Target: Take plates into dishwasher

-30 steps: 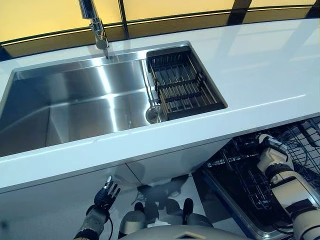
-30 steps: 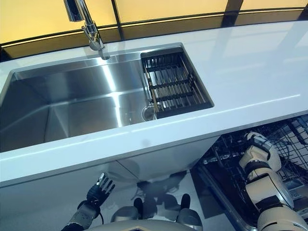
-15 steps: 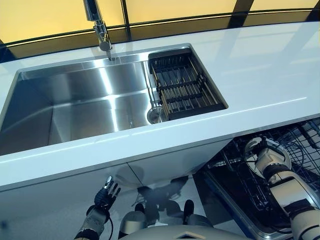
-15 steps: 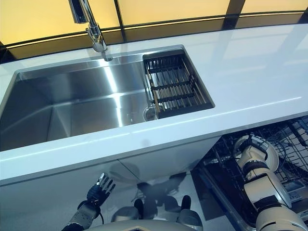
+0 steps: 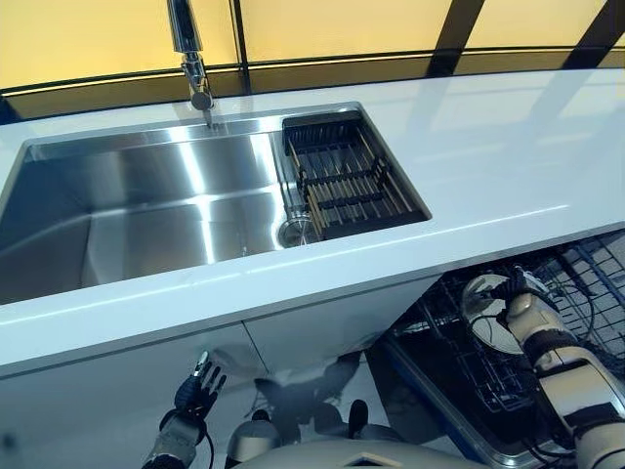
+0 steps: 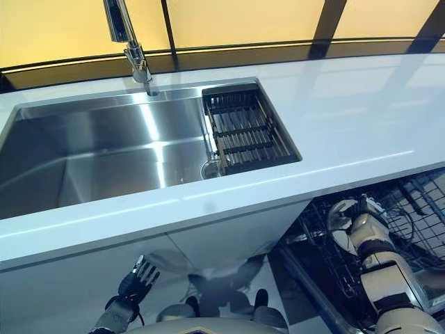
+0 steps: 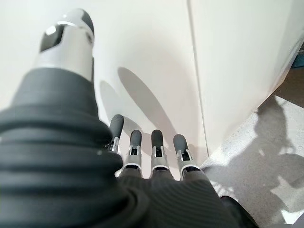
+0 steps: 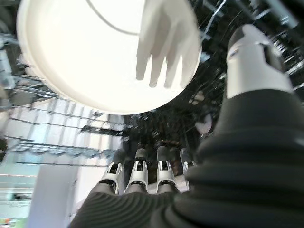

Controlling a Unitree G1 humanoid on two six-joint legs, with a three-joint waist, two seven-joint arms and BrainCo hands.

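Observation:
A white plate lies in the dark wire rack of the open dishwasher under the counter, at the lower right. It also shows in the left eye view. My right hand is inside the dishwasher just beside the plate, fingers straight and open, holding nothing; its shadow falls on the plate. In the left eye view my right hand is just right of the plate. My left hand hangs low in front of the white cabinet door, open and empty.
A white counter runs across above the dishwasher. A steel sink holds a black drying rack at its right end, with a faucet behind. The counter edge overhangs the dishwasher rack.
The whole view has shifted a little. The white plate now shows lying in the rack left of my right hand, which has drawn back slightly. My left hand has not moved.

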